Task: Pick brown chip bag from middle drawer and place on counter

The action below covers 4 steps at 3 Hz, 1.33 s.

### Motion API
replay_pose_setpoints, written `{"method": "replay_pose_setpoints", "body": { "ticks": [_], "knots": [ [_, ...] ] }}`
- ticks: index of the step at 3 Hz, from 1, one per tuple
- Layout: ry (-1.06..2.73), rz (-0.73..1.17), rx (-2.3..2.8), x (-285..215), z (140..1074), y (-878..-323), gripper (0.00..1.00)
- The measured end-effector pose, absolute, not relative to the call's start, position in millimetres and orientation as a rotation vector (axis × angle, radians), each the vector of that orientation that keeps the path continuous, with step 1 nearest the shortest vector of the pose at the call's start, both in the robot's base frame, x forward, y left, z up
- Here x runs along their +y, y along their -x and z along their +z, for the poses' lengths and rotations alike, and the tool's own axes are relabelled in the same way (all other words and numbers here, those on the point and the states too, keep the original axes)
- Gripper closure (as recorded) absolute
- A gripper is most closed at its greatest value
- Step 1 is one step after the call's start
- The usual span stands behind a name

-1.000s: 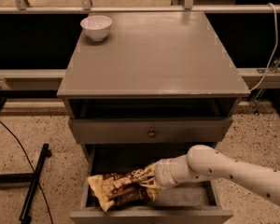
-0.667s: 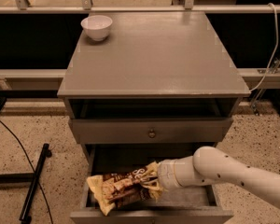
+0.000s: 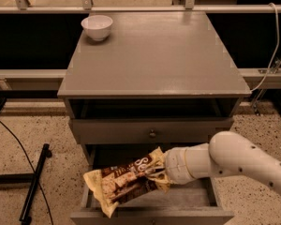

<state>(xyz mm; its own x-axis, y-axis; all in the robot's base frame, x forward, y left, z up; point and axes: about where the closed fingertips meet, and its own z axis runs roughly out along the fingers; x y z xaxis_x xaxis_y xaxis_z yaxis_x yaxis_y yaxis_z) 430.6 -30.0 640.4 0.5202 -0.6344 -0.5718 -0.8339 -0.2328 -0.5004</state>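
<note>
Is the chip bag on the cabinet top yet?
No, the brown chip bag is down at the open drawer, in the gripper.

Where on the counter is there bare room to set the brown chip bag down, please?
The counter is bare from the white bowl in its back-left corner to the front and right edges. The crowded spot is the open drawer, where the gripper clasps the brown chip bag.

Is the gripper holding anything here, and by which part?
Yes: the gripper grips the brown chip bag by its right end, over the open drawer.
</note>
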Motion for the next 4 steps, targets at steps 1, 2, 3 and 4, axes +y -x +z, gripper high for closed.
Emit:
{"method": "replay_pose_setpoints", "body": {
  "ticks": [1, 2, 3, 4],
  "knots": [
    [2.018, 0.393, 1.177, -29, 638, -410, 1.0],
    [2.017, 0.394, 1.178, -29, 638, -410, 1.0],
    [2.032, 0.356, 1.164, -30, 646, -413, 1.0],
    [2.03, 0.311, 1.09, -36, 686, -419, 1.0]
  ]
}}
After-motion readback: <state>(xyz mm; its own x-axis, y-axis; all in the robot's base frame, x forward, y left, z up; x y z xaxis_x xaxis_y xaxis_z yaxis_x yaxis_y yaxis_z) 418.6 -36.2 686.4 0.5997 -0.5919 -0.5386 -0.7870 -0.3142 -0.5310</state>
